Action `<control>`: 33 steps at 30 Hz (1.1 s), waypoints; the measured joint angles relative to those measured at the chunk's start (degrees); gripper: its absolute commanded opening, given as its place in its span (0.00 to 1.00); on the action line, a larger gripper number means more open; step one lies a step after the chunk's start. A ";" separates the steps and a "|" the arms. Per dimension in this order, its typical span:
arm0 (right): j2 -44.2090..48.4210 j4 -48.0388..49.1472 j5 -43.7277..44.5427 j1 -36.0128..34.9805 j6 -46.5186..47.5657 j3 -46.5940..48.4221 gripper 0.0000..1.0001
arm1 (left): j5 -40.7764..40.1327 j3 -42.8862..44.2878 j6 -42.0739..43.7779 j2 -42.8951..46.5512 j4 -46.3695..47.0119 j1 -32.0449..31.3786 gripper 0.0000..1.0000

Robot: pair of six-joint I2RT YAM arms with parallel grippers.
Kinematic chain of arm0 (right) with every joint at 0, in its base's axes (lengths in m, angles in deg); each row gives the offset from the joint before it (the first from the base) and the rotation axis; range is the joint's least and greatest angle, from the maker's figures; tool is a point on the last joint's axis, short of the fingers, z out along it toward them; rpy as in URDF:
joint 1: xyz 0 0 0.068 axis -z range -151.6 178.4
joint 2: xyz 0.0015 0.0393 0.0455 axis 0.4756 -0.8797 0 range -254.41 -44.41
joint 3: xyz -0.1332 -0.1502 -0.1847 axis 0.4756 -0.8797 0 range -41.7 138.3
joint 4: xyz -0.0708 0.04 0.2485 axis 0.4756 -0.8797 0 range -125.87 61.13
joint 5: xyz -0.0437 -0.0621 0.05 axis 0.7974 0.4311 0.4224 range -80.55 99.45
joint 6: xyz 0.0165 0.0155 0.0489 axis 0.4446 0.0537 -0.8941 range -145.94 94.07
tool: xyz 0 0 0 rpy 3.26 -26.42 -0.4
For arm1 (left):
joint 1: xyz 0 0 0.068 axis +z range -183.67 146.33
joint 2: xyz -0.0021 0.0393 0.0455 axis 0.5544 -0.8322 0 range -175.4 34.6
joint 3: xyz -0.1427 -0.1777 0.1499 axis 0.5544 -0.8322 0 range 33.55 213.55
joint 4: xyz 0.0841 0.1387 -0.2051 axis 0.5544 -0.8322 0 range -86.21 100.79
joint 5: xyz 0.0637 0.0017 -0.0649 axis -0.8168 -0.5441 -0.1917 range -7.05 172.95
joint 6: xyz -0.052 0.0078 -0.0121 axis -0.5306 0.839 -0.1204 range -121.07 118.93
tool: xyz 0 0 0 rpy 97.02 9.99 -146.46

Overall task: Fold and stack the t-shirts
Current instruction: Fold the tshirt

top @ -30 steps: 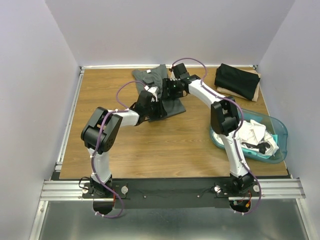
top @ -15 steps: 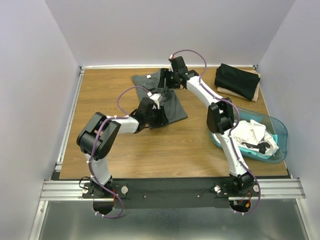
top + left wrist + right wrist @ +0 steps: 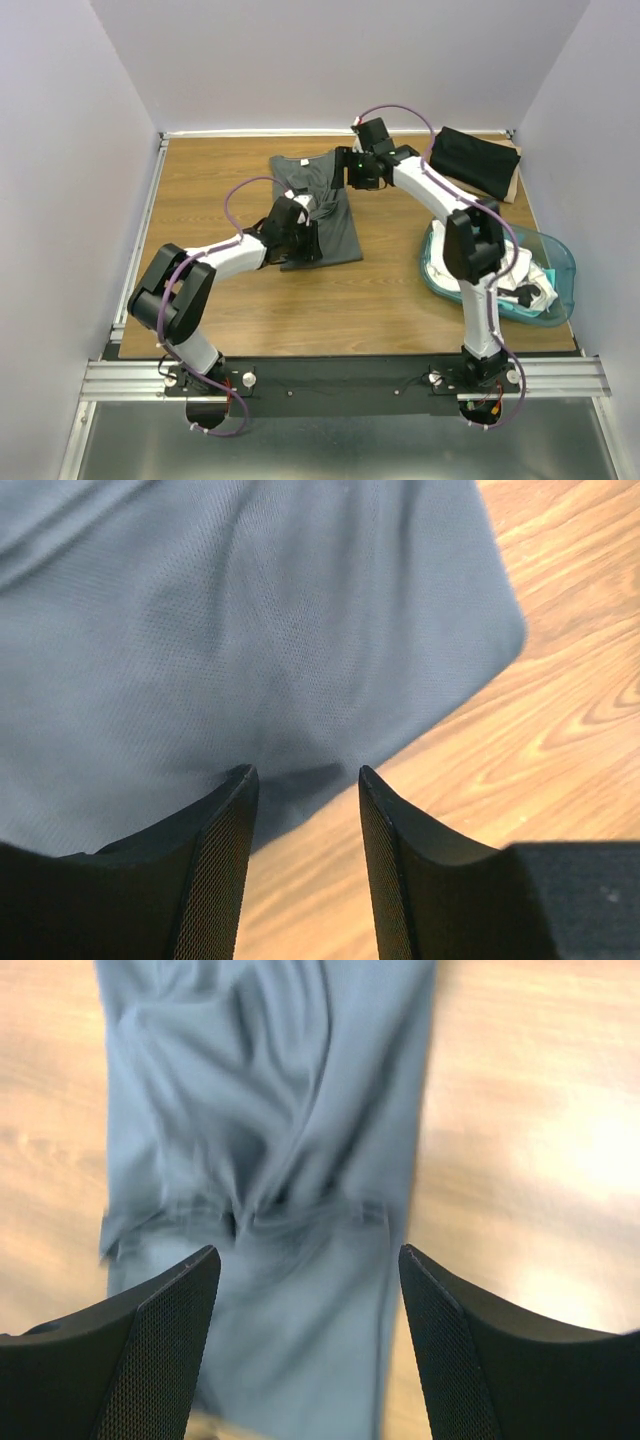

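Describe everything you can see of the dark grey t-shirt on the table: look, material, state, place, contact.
The dark grey t-shirt is plain, soft, fine-knit fabric, seemingly folded into a long strip, creased and bunched toward its far end. It lies flat on the wooden table, in the far middle. The left gripper stands open at one edge by a corner, the right gripper open above the bunched part; whether either touches it cannot be told.
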 measured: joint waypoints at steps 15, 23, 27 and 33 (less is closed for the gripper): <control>28.00 2.14 -0.83 -1.70 -2.51 -42.40 0.70 | -3.65 13.70 1.25 1.55 -9.86 3.67 0.54; 28.00 3.82 -2.12 -4.33 -5.20 -46.18 0.65 | -4.04 13.46 2.51 -0.74 -12.63 6.78 0.54; 27.54 5.64 -2.27 -4.59 -5.18 -46.21 0.63 | -3.91 12.28 2.71 -0.74 -12.46 8.24 0.54; 24.52 7.19 -2.25 -4.57 -4.98 -46.18 0.59 | -3.30 11.43 2.71 -1.66 -12.07 10.16 0.59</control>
